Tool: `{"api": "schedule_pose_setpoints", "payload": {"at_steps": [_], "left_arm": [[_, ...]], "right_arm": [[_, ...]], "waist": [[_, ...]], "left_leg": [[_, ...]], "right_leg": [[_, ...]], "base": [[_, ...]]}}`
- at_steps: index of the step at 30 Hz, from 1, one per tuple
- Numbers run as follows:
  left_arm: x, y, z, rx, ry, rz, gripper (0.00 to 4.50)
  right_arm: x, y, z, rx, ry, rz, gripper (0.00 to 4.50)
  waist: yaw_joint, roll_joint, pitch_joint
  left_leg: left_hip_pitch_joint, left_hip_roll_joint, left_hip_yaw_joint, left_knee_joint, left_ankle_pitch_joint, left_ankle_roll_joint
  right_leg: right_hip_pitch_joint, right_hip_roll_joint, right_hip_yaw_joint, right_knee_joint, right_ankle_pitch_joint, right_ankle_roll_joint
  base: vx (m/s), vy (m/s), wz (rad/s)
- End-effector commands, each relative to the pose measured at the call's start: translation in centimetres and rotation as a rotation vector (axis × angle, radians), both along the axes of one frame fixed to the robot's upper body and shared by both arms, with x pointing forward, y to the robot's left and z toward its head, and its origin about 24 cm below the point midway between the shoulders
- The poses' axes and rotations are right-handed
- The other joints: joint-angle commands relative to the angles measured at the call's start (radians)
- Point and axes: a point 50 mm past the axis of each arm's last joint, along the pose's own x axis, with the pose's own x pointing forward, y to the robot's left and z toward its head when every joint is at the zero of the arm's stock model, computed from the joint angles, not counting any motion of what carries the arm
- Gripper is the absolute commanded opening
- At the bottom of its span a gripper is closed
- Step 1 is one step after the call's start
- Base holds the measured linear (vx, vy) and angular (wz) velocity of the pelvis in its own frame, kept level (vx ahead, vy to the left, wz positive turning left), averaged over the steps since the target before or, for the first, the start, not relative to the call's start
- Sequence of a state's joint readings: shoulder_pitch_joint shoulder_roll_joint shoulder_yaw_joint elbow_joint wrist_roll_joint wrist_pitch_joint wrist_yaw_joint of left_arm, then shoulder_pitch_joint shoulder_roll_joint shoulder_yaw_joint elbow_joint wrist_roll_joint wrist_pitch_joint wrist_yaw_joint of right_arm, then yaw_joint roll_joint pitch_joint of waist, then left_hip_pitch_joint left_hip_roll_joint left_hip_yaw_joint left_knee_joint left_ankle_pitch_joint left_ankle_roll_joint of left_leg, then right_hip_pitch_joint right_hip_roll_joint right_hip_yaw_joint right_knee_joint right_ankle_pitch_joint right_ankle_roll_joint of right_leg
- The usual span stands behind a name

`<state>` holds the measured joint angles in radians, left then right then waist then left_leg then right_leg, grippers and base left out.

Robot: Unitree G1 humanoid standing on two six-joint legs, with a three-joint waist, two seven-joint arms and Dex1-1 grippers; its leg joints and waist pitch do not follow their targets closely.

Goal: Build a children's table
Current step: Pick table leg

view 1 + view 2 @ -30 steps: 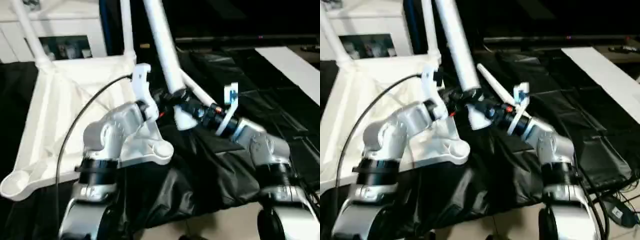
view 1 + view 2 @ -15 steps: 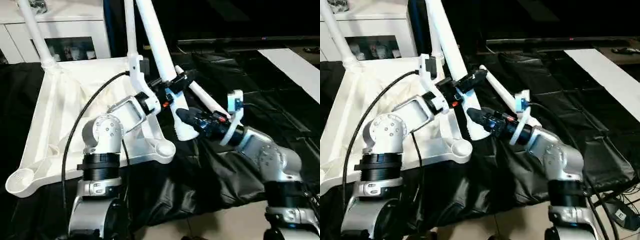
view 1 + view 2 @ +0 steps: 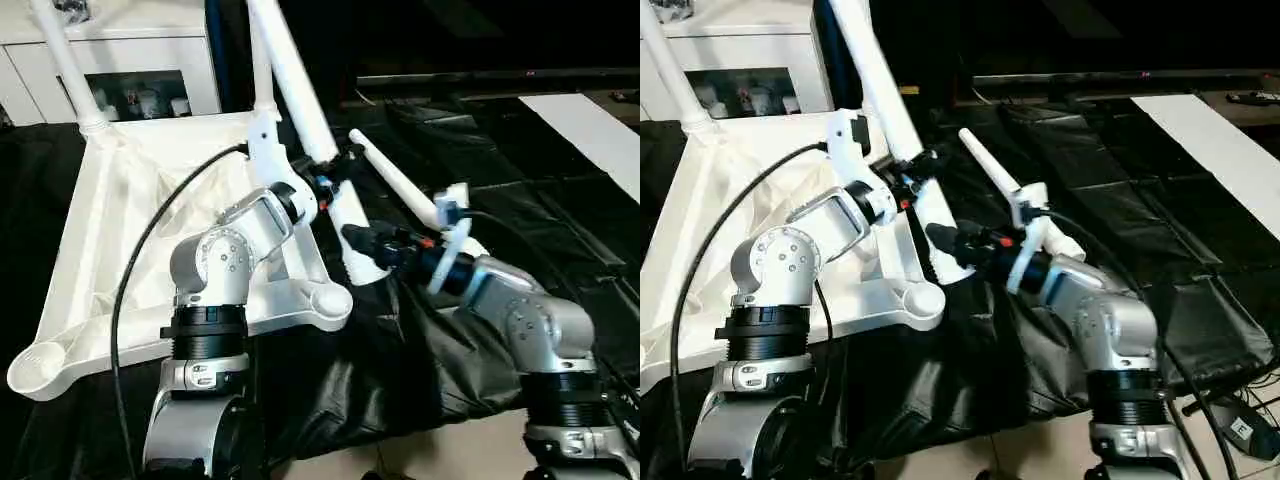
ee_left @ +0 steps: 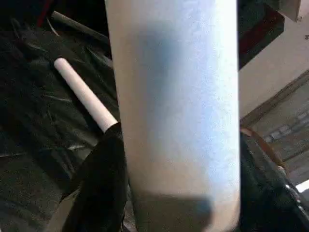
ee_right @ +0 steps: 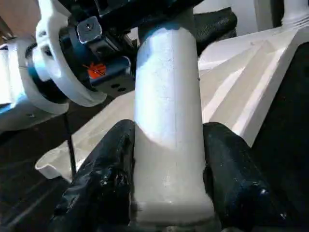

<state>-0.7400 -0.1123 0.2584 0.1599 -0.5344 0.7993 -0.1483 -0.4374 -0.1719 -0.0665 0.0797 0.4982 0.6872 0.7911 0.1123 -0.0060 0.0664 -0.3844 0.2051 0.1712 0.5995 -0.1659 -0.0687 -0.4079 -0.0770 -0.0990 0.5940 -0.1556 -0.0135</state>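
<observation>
The tilted white tapered plastic leg (image 3: 300, 90), clasped between both grippers, bars the way above the upturned white ribbed tabletop (image 3: 120, 220), while crumpled black sheeting (image 3: 520, 170) rightward lies open.

The held leg (image 3: 300, 95) is cut off by the top edge, so its upper end is unseen. The tabletop's (image 3: 120, 210) near middle is hidden behind the left forearm (image 3: 225, 265). Cabinet contents (image 3: 135, 95) are too small to be made out.
</observation>
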Motion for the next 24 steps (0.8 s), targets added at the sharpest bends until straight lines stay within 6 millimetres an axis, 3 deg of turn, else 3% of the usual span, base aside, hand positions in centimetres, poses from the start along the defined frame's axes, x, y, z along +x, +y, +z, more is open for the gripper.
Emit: {"api": "schedule_pose_setpoints", "payload": {"at_steps": [1, 4, 8, 9, 11, 14, 18, 22, 24], "left_arm": [[0.0, -0.3, 0.9, -0.005, -0.039, -0.024, 2.45], [-0.1, -0.5, 1.3, -0.033, -0.069, -0.089, 2.23], [-0.7, -0.6, 2.0, -0.065, -0.149, -0.259, 2.00], [-0.7, -0.6, 2.0, -0.065, -0.149, -0.259, 1.96], [-1.2, -0.6, 2.3, -0.064, -0.197, -0.397, 1.93], [-1.9, -0.5, 2.7, -0.061, -0.244, -0.517, 1.92], [-2.8, -0.7, 3.5, -0.100, -0.281, -0.635, 1.91], [-2.9, -1.1, 3.9, -0.131, -0.305, -0.681, 1.91], [-2.9, -1.2, 3.8, -0.135, -0.309, -0.687, 1.91]], "right_arm": [[0.2, 0.5, 1.6, 0.006, -0.077, 0.019, 1.87], [0.4, 0.2, 1.8, 0.015, -0.078, 0.021, 2.57], [0.7, -1.1, 2.3, 0.060, -0.043, 0.104, 2.85], [0.7, -1.1, 2.3, 0.060, -0.043, 0.104, 2.91], [0.7, -2.0, 2.5, 0.057, -0.029, 0.192, 2.94], [0.7, -2.3, 2.6, 0.038, -0.013, 0.258, 3.24], [0.5, -2.3, 2.5, 0.009, 0.002, 0.367, 3.24], [0.1, -1.4, 2.8, 0.031, 0.015, 0.493, 3.24], [0.1, -1.1, 2.9, 0.042, 0.018, 0.515, 2.97]], "waist": [[-0.002, 0.000, -0.080], [-0.003, -0.001, -0.079], [-0.003, -0.007, -0.080], [-0.001, -0.002, -0.079], [0.001, -0.010, -0.081], [0.002, -0.008, -0.083], [0.003, -0.011, -0.084], [0.003, -0.013, -0.083], [0.004, -0.014, -0.083]], "left_leg": [[0.018, 0.022, -0.006, -0.068, -0.201, 0.015], [0.017, 0.021, -0.006, -0.070, -0.210, 0.012], [0.019, 0.021, -0.005, -0.069, -0.202, 0.018], [0.021, 0.023, -0.004, -0.068, -0.199, 0.021], [0.019, 0.022, -0.003, -0.068, -0.190, 0.027], [0.016, 0.022, -0.003, -0.065, -0.162, 0.029], [0.016, 0.024, -0.001, -0.061, -0.142, 0.038], [0.015, 0.024, -0.001, -0.060, -0.143, 0.041], [0.016, 0.024, 0.000, -0.060, -0.150, 0.039]], "right_leg": [[0.057, -0.064, 0.045, -0.082, -0.301, -0.128], [0.056, -0.065, 0.045, -0.085, -0.320, -0.120], [0.056, -0.065, 0.046, -0.083, -0.326, -0.119], [0.053, -0.064, 0.047, -0.081, -0.321, -0.126], [0.058, -0.065, 0.047, -0.078, -0.308, -0.132], [0.061, -0.066, 0.047, -0.070, -0.273, -0.153], [0.063, -0.068, 0.049, -0.063, -0.233, -0.188], [0.064, -0.069, 0.049, -0.063, -0.242, -0.192], [0.063, -0.069, 0.048, -0.066, -0.267, -0.186]], "base": [[0.000, 0.000, 0.00], [0.000, 0.000, 0.00], [0.000, 0.000, 0.00], [0.000, 0.000, 0.00], [0.000, 0.000, 0.00], [0.000, 0.000, 0.00], [0.000, 0.000, 0.00], [0.000, 0.000, 0.00], [0.000, 0.000, 0.00]]}}
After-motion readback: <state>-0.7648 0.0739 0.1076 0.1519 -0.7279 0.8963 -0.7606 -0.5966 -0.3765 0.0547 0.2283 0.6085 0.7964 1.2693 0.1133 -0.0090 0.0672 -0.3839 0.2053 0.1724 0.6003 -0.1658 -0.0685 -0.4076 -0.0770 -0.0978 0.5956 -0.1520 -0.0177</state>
